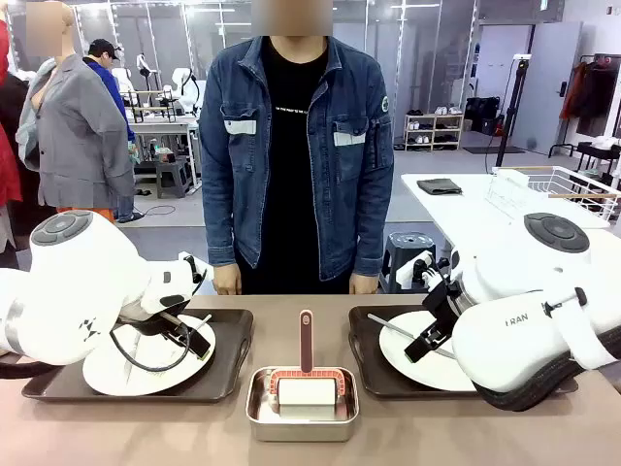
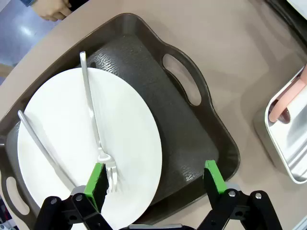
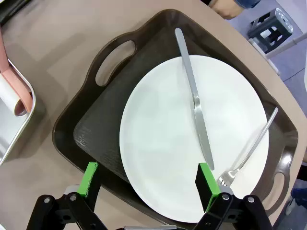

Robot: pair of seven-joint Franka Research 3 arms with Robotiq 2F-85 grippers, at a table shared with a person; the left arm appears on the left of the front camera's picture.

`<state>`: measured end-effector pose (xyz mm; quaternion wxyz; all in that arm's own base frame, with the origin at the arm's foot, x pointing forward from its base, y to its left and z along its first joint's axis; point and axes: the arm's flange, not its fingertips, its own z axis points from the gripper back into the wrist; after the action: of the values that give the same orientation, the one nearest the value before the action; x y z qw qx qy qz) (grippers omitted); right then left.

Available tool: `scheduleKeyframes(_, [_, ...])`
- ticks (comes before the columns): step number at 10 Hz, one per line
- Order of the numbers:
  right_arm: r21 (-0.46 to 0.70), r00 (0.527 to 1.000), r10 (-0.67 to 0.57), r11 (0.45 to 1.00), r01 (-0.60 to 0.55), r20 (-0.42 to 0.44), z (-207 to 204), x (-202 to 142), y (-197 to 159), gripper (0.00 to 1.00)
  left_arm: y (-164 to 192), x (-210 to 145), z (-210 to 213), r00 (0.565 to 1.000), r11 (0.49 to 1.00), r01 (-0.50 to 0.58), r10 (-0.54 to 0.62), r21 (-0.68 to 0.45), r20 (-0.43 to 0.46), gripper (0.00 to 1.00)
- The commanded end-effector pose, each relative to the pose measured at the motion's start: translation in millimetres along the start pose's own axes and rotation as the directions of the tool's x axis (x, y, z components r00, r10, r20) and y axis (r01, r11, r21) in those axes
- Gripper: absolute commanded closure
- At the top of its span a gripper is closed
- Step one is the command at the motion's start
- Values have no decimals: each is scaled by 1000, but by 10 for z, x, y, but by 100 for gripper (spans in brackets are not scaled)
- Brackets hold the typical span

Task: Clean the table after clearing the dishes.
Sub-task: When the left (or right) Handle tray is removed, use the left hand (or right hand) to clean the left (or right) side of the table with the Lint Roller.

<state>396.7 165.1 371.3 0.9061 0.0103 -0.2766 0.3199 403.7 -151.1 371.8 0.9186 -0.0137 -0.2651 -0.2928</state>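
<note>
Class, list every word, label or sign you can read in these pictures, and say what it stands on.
"FRAN": on the right arm, on its white casing.
White print line on the person's T-shirt: too small to read.
Round patch on the jacket sleeve: too small to read.
Dark mark on the left arm: a symbol, no letters.

Floor: smooth grey floor (image 1: 441, 167), faintly glossy.
Light: bright ceiling strips (image 1: 221, 12), even and cool.
Right side: white counter (image 1: 466, 221) carrying a dark folded cloth (image 1: 440, 185) and a white wire basket (image 1: 549, 190).
Beside it: black stool (image 1: 406, 254).
Far back: low shelf (image 1: 434, 131) of small items, before glass partitions (image 1: 427, 49).
Far right: garments on a rack (image 1: 590, 89).
</note>
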Motion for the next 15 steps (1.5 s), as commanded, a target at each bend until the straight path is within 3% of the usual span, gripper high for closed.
scheduleKeyframes(1, [0,1000,0,1000,0,0,0,0,0,0,-2,1,0,1000,1000,0,0,0,0,0])
scheduleKeyframes(11, [-1,1000,0,1000,0,0,0,-2,-7,0,-5,1,0,1000,1000,1,-1,0,0,0])
scheduleKeyframes(15, [92,998,-19,996,14,54,228,448,-399,0,441,362,413,1000,997,-27,27,-66,-2,0])
